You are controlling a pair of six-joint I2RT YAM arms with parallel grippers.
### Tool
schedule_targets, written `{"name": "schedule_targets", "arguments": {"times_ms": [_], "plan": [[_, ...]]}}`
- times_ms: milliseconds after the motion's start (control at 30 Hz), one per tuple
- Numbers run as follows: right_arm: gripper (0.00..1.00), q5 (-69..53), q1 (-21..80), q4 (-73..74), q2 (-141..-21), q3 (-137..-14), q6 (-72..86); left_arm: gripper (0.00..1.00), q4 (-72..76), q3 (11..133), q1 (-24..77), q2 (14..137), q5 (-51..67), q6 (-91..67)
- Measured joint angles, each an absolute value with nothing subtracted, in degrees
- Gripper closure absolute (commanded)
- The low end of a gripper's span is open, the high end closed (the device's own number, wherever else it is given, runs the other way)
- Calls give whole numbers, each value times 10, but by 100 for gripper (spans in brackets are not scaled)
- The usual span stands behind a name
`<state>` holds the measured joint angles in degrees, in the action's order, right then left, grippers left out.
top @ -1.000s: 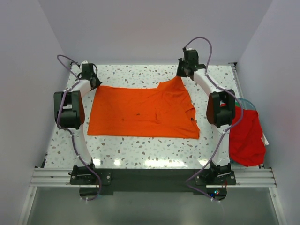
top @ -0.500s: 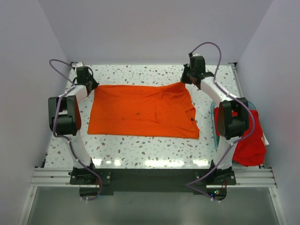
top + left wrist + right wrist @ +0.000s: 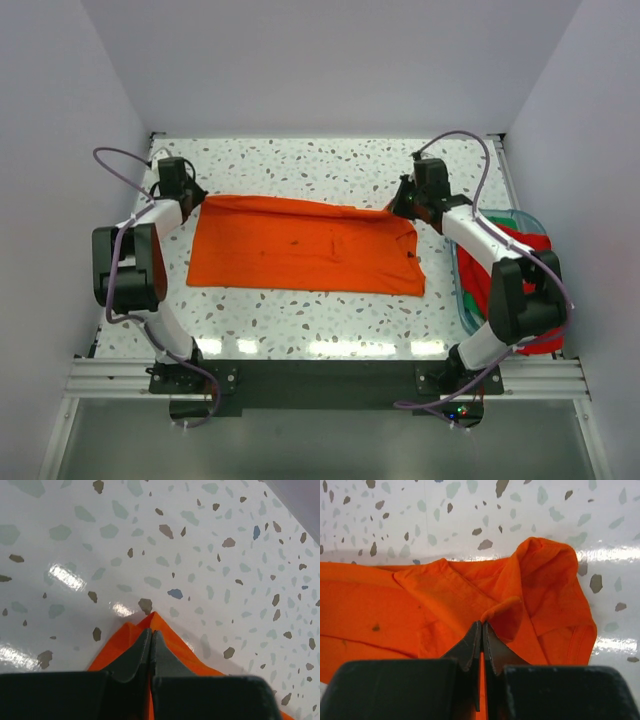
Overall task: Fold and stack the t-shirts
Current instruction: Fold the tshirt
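Fingers of both grippers are pressed tight together, each nipping cloth. On the left gripper (image 3: 151, 635) the two dark pads meet with no gap, and a corner of the orange t-shirt (image 3: 172, 641) pokes out just past their tips. The right gripper (image 3: 481, 625) is clamped the same way on a small raised ridge of the shirt (image 3: 420, 600), with a bunched sleeve lying just beyond and to the right of its tips.

Looking across the table (image 3: 320, 165), the left gripper (image 3: 195, 198) and the right gripper (image 3: 400, 208) hold the two far corners of the orange t-shirt (image 3: 300, 245). The rest of it lies flat, reaching from the fingers back toward the arm bases.

A second ago the right-hand corner was held up in a peak further out. Since then both pairs of fingers have come back and slightly up, and the far hem is now closer in. To me that looks like the start of the first fold, far edge carried over toward the near one, with most of the folding yet to do.

Off to the right of the right fingers, the red t-shirt (image 3: 530, 243) sits heaped in the bin (image 3: 516, 215), not yet folded, partly hidden by the right arm's elbow.
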<state>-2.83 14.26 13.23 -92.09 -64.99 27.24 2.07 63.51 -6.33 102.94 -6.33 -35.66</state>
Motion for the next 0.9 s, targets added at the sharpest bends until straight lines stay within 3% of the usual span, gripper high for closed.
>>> {"name": "schedule_targets", "arguments": {"times_ms": [767,867,900], "plan": [[100,-42,146,122,-804,-482,300,100,-16,524,-63,922,-125,-417],[100,-47,146,113,-801,-465,301,91,-23,515,-63,915,-131,-428],[100,-51,146,109,-801,-458,302,81,-24,510,-63,912,-134,-431]]}}
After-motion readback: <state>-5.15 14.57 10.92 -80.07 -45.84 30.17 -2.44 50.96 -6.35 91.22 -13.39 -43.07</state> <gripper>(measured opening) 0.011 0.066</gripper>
